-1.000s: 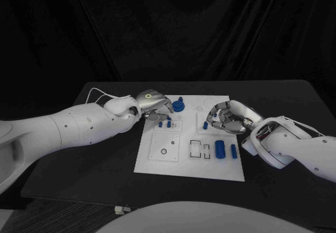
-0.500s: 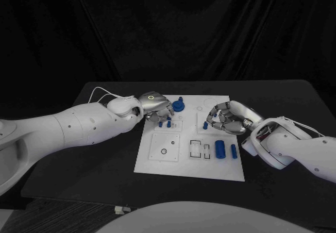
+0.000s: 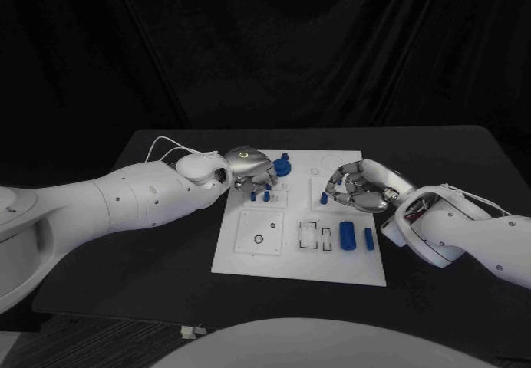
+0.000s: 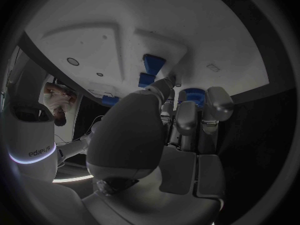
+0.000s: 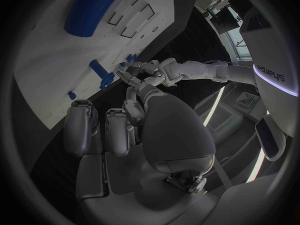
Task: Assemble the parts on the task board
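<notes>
Fingers of the left hand curl down over the two small blue pegs at the far-left of the task board; whether they clamp one I cannot tell; probably placed to seat a peg. Right hand hovers curled over the board's far-right, grasp unclear; likely waiting. Blue cylinder and blue bar lie near their slots, unassembled.
</notes>
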